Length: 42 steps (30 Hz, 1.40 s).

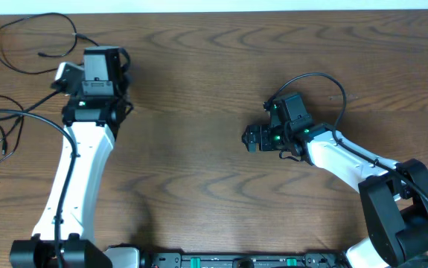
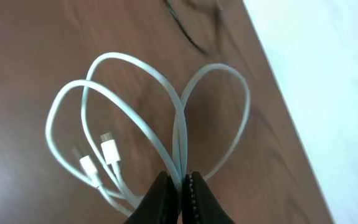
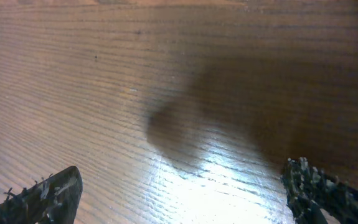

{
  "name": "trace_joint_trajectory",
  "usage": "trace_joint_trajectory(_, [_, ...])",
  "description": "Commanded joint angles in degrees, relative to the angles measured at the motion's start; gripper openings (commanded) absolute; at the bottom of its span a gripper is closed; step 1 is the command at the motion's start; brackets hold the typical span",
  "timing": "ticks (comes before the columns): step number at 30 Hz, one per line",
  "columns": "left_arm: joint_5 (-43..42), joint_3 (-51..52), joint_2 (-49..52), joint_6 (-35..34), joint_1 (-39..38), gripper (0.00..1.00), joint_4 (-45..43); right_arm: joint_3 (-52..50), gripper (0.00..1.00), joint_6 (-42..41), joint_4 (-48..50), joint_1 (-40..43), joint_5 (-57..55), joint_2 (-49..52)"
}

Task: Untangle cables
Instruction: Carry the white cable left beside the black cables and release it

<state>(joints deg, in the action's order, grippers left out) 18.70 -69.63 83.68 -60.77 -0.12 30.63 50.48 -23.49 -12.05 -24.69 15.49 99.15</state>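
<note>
White cable (image 2: 219,66), likely light, limp and slippery, is pinched where its loops cross by the left gripper (image 2: 180,186); the right gripper (image 3: 179,186) stands wide, empty.

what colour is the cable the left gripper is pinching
The cable is white; best seen in the left wrist view, clamped in the left gripper.

The table (image 3: 166,74) is glossy wood-grain, and the white cable (image 2: 179,137) looks like smooth, matt plastic.
</note>
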Motion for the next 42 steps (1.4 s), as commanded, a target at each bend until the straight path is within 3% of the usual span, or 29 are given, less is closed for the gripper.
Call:
trace_joint_trajectory(1, [11.47, 0.04, 2.56, 1.2, 3.41, 0.08, 0.28, -0.35, 0.99, -0.24, -0.11, -0.55, -0.59, -0.9])
trace_joint_trajectory(9, [10.71, 0.02, 9.77, 1.27, 14.25, 0.08, -2.49, -0.35, 0.99, -0.24, -0.17, -0.55, -0.59, -0.9])
trace_joint_trajectory(15, [-5.01, 0.02, 15.34, 15.21, 21.22, 0.08, -12.68, -0.35, 0.99, -0.22, -0.42, -0.55, -0.63, -0.9])
trace_joint_trajectory(22, [-6.95, 0.02, 15.67, 15.08, 26.58, 0.08, -15.72, -0.35, 0.99, 0.37, -0.44, -0.55, -2.54, -0.9])
trace_joint_trajectory(33, [-7.15, 0.02, 20.72, 15.1, 26.91, 0.09, -16.68, -0.35, 0.99, 0.37, -0.81, -0.55, -2.75, -0.9])
trace_joint_trajectory(35, [-7.13, 0.02, 21.59, 15.1, 26.97, 0.23, -17.35, -0.35, 0.99, 0.37, -0.81, -0.55, -2.75, -0.9])
trace_joint_trajectory(38, [-7.15, 0.02, 22.14, 15.13, 27.06, 0.56, -17.33, -0.35, 0.99, 0.37, -0.81, -0.55, -3.13, -0.9])
trace_joint_trajectory(42, [-7.13, 0.02, 22.43, 15.34, 27.08, 0.77, -16.85, -0.35, 0.99, 0.35, -0.76, -0.55, -3.17, -0.9])
